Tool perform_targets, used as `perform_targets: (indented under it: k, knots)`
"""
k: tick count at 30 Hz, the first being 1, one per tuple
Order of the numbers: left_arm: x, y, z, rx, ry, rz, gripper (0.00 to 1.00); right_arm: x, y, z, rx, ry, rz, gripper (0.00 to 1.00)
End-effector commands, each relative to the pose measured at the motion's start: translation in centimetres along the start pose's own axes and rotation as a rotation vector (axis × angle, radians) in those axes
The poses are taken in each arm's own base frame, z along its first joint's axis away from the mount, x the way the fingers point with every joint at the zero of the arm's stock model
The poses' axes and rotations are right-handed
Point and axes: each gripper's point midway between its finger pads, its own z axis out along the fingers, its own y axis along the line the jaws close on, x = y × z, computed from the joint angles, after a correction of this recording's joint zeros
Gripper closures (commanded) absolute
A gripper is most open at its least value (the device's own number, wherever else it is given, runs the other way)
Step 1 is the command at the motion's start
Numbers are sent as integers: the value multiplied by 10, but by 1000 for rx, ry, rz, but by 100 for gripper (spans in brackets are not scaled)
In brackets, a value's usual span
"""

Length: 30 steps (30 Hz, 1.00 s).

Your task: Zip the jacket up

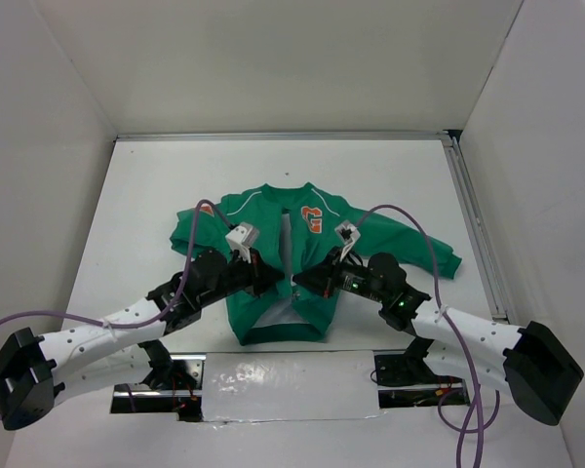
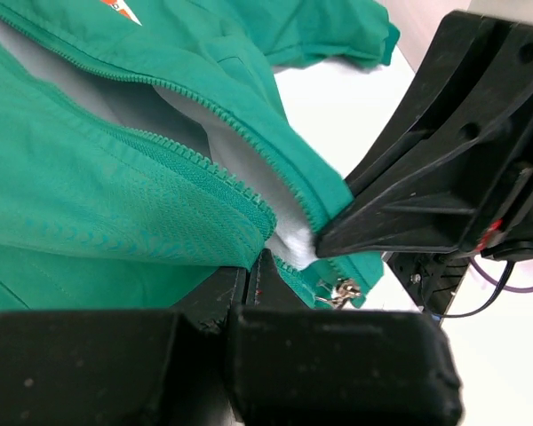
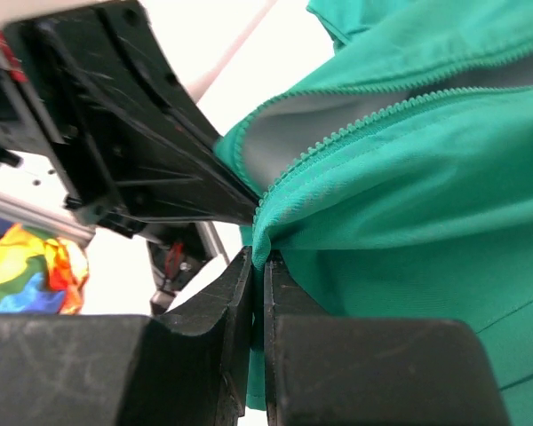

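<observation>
The green jacket (image 1: 263,222) lies flat on the white table, front up, with an orange G (image 1: 314,220) on its chest. Its zip is undone and grey lining shows between the two front edges. My left gripper (image 1: 279,283) and right gripper (image 1: 308,281) meet at the lower front. In the left wrist view the left gripper (image 2: 253,266) is shut, with the toothed edge of one jacket (image 2: 89,186) panel at its tip. A metal zip slider (image 2: 342,291) hangs just beside it. My right gripper (image 3: 259,262) is shut on a fold of the jacket (image 3: 409,177) by the other zip edge.
A metal rail (image 1: 473,224) runs along the table's right side, and white walls close in the back and both sides. A shiny strip (image 1: 283,375) lies between the arm bases. Purple cables (image 1: 409,229) arc over both arms. Something multicoloured (image 3: 27,266) shows at the left edge.
</observation>
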Motion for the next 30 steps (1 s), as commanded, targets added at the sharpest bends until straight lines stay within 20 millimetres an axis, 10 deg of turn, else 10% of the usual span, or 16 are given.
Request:
perform_targets:
  k: [1,30]
  knots:
    - [-26,-21,-3,89,-116,33,100,-21,33,4,-126,-55,-10,100]
    - [-29,-33,-25,172,-187,60,100,-23,18,-3,-12,-89,-41,100]
